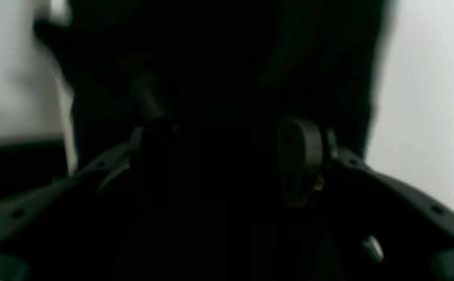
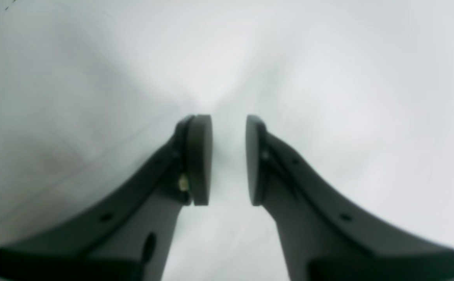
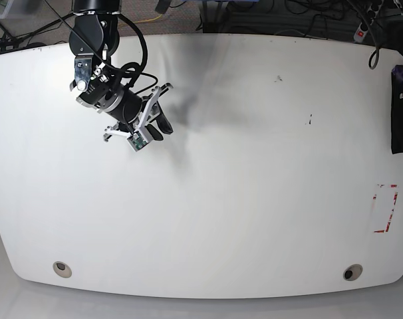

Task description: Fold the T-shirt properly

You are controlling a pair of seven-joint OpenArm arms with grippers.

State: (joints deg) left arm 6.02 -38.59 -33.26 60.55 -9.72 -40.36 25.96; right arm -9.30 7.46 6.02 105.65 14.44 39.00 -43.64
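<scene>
T-shirt (image 1: 227, 58) below left tool (image 1: 227, 160) pads.

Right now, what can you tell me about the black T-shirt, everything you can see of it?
The T-shirt is plain black, soft-looking cloth with no visible print. In the base view only a dark strip of it shows, lying on the white table at the far right edge, cut off by the frame. In the left wrist view it fills the middle as a dark band below the parted fingers of the left end effector. It is not gripped.
</scene>
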